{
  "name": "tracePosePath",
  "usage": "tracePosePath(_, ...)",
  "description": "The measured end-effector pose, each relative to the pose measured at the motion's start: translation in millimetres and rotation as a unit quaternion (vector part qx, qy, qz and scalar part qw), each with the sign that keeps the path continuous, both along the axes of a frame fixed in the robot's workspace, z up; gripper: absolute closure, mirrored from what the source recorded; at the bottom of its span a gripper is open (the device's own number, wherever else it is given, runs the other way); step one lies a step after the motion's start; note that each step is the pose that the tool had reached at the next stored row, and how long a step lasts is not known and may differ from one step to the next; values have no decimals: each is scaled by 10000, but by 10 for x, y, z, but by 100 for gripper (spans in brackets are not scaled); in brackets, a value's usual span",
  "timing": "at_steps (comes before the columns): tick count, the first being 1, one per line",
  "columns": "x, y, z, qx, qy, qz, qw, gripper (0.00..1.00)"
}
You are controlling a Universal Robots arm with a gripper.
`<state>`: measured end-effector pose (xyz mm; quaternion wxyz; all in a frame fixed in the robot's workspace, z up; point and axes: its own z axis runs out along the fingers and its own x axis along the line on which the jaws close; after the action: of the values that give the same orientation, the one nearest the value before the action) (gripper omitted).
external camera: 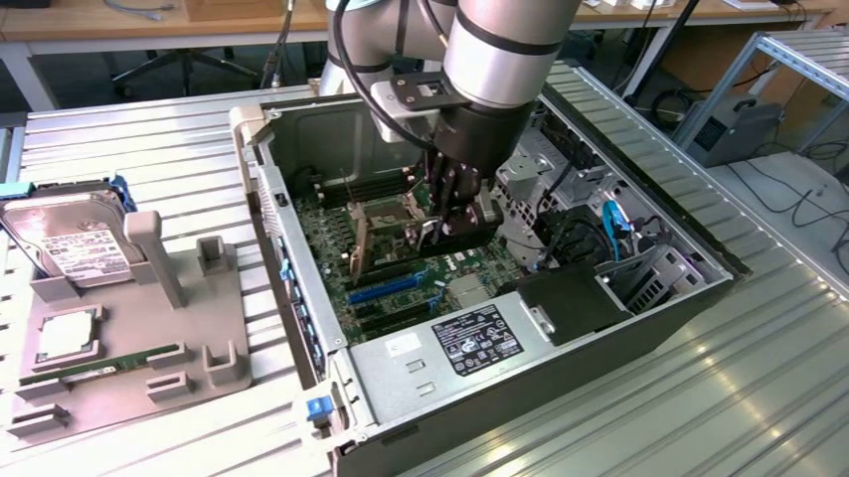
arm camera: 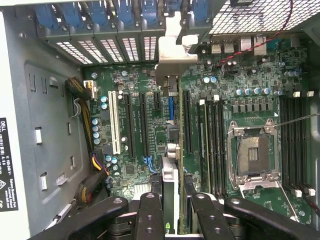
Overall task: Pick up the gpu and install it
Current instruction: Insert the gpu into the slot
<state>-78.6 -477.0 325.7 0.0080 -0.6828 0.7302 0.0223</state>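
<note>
Lying on the exterior view's left, a hard drive [external camera: 74, 243] rests in its holder; rightward, the gripper [external camera: 448, 231], clamped on the gpu [arm camera: 172, 165], hangs over the motherboard [external camera: 398, 260]; misalignment could jam the card.

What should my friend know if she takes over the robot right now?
Tool: shut on the graphics card, holding it edge-on between its fingers.
Where: the card hangs inside the open computer case, just above the green board's slots, its metal bracket toward the case's back wall.
Done: card picked up and carried into the case.
Left: it is not yet seated in a slot.
</note>
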Motion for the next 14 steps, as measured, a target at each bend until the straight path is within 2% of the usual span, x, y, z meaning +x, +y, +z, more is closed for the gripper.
tracePosePath(14,-10,-25,-26,0,0,0,10000,73)
